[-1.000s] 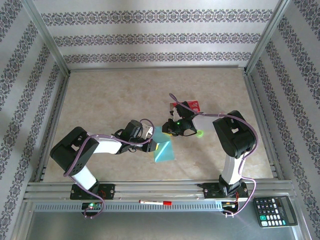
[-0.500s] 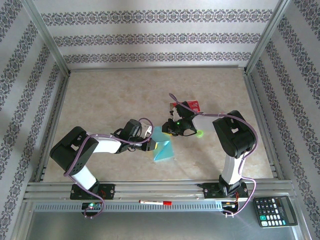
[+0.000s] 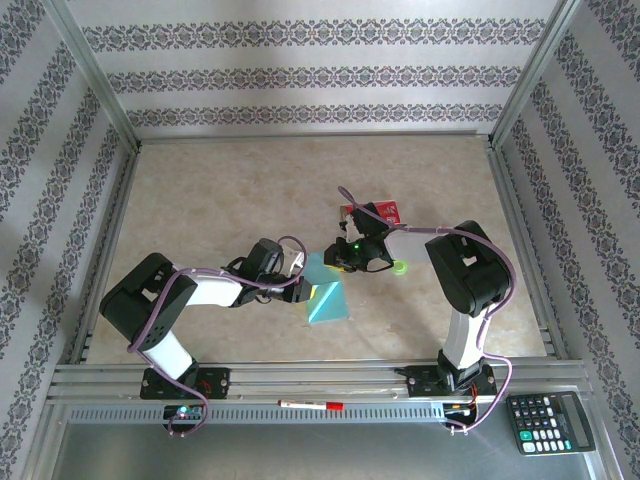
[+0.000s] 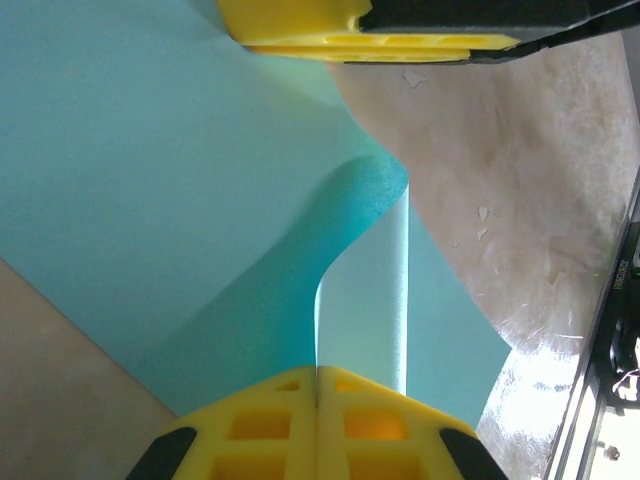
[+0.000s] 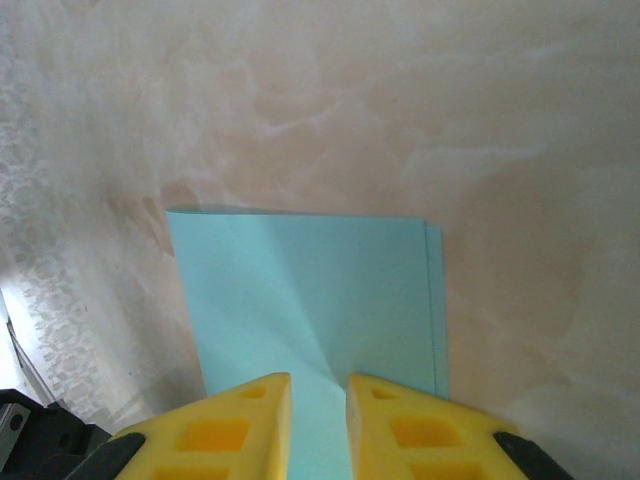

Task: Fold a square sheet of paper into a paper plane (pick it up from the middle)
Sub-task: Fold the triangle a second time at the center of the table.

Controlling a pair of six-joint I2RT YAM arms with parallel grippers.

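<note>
Your left gripper [image 4: 318, 392] is clamped tight on the square sheet of paper [image 4: 150, 200], jaws together on a raised ridge that runs straight out ahead of the fingertips. Your right gripper [image 5: 318, 398] stands a sliver apart, tips at the sheet's near edge, the folded teal paper lying flat on the table [image 5: 420, 100] just ahead. The right finger [image 4: 360, 30] touches the sheet opposite your left.

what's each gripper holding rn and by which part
Left gripper: jaws shut on a raised fold of the light-blue sheet of paper. Right gripper: jaws slightly apart at one edge of the sheet; a grip cannot be told.
</note>
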